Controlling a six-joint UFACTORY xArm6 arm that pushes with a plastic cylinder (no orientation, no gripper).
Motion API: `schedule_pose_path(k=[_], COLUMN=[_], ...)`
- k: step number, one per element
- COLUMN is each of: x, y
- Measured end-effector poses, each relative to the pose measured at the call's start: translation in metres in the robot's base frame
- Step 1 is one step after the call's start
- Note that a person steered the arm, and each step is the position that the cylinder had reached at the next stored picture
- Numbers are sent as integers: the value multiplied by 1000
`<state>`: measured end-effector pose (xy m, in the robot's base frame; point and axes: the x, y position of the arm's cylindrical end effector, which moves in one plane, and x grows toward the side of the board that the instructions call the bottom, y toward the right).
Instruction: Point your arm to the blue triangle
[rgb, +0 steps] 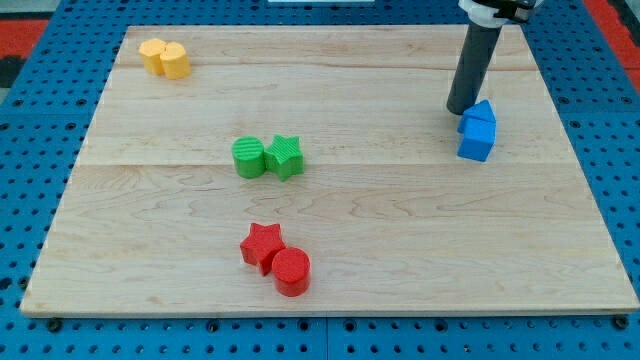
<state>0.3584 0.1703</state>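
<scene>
The blue triangle sits at the view's right, touching a blue cube just below it. My tip rests on the board right next to the triangle's left side, nearly touching it. The dark rod rises from there toward the view's top.
A green cylinder and green star touch near the board's middle. A red star and red cylinder touch near the view's bottom. Two yellow blocks sit together at the top left. The wooden board lies on a blue pegboard.
</scene>
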Motion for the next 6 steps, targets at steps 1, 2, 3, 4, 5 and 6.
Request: schedule_pose_path(k=[1, 2, 3, 4, 5, 6], x=[0, 0, -22, -45, -19, 6], y=[0, 0, 0, 35, 72, 100])
